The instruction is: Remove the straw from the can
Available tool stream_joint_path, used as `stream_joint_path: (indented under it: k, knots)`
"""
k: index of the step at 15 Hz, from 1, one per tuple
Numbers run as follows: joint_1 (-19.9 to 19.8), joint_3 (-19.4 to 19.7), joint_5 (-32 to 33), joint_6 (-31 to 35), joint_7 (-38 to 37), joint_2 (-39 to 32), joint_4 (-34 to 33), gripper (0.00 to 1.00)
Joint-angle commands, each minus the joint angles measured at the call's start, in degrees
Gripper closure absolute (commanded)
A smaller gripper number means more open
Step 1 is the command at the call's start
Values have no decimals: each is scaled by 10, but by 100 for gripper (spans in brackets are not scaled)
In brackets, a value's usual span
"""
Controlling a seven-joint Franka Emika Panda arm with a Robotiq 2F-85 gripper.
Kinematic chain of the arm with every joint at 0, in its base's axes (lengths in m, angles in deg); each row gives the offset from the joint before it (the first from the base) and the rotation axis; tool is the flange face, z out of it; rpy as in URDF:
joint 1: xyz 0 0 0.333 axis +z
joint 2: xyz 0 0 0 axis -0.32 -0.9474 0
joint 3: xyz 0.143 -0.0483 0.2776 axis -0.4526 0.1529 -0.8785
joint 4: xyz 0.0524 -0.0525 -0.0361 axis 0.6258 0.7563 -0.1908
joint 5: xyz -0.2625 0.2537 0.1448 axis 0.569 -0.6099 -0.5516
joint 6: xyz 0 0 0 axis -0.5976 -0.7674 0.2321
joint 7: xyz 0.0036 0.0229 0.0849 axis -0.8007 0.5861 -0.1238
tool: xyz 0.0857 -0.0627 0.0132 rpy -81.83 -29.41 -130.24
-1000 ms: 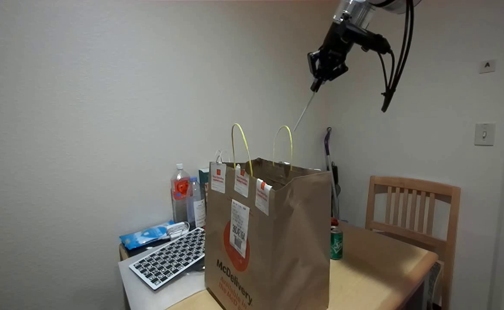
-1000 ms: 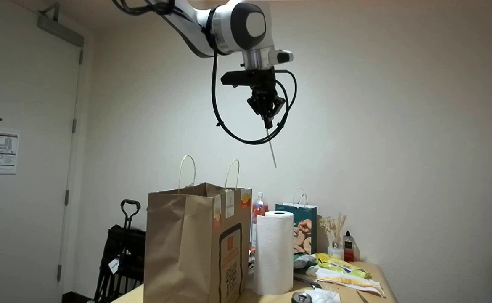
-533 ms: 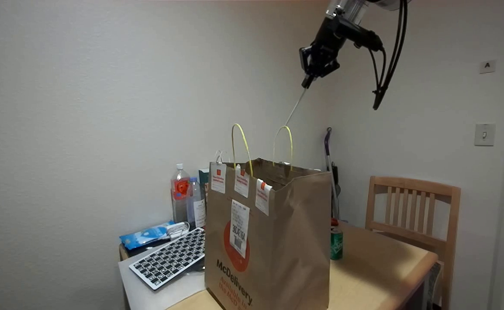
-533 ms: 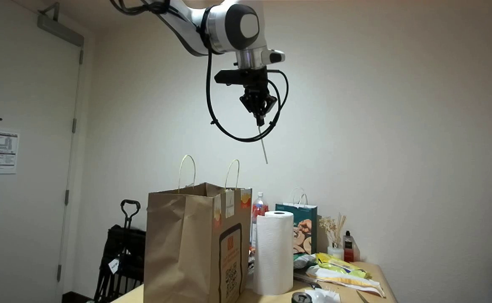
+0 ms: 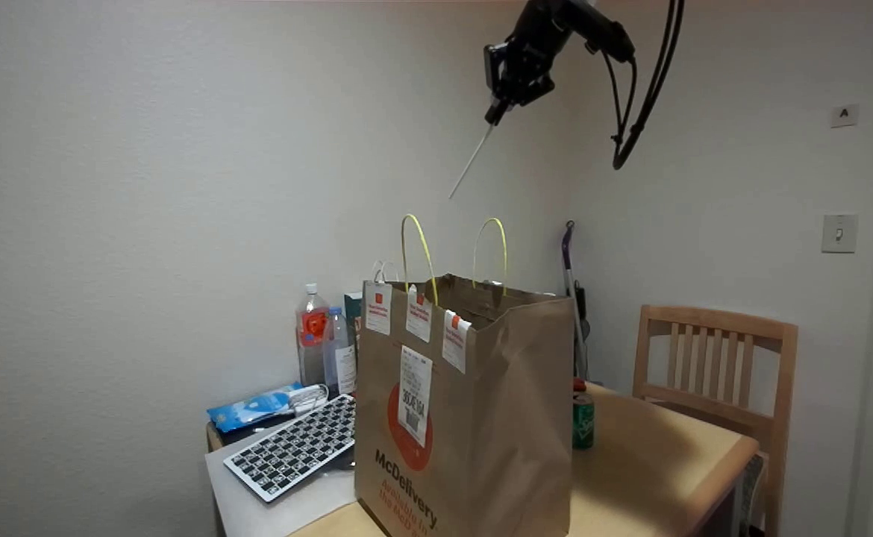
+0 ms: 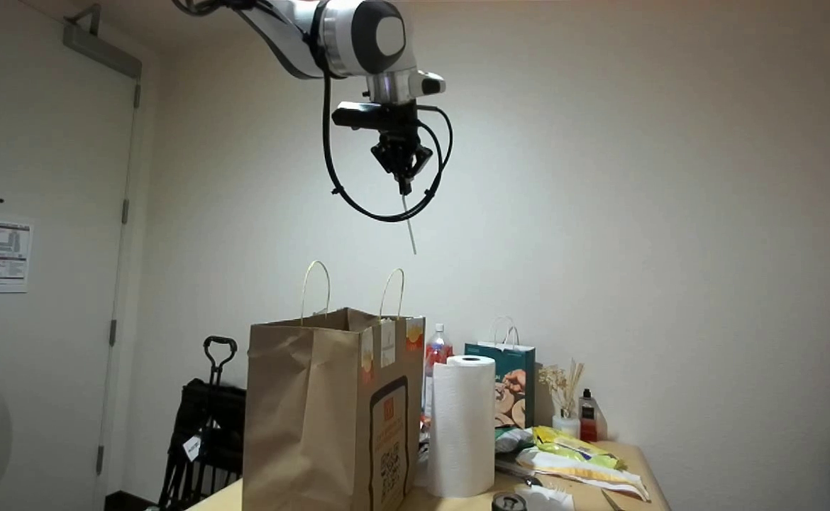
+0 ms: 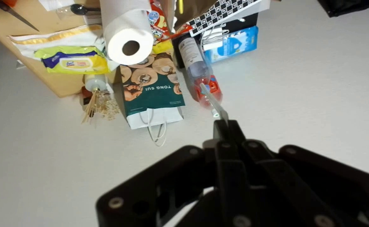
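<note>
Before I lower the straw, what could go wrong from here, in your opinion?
The gripper pinches the upper part of the thin straw, so it may slip or pivot. Its free end might snag the handles of the paper bag, lower in both exterior views. A low swing could tip the upright paper towel roll.

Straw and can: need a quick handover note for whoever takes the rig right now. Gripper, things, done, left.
Gripper: shut on the straw.
Straw: slanted in mid-air, free end down and touching nothing.
Green soda can: upright on the wooden table, partly hidden by the McDelivery paper bag in an exterior view.
Done: straw is out of the can.
Left: removal itself looks complete; probably only a set-down, though the task names no spot for it.
</note>
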State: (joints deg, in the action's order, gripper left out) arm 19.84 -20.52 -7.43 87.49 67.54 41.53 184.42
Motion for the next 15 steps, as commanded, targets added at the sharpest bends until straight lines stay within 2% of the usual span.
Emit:
stream_joint_path:
  k: [1,6,13,15]
  knots:
    - [17,-7,-41,-25,52,-6,-5,100]
    - [25,-16,-53,-41,50,-6,21,100]
    - [12,-12,-47,-84,18,-28,54,100]
    - [12,-18,-36,-71,25,-27,49,98]
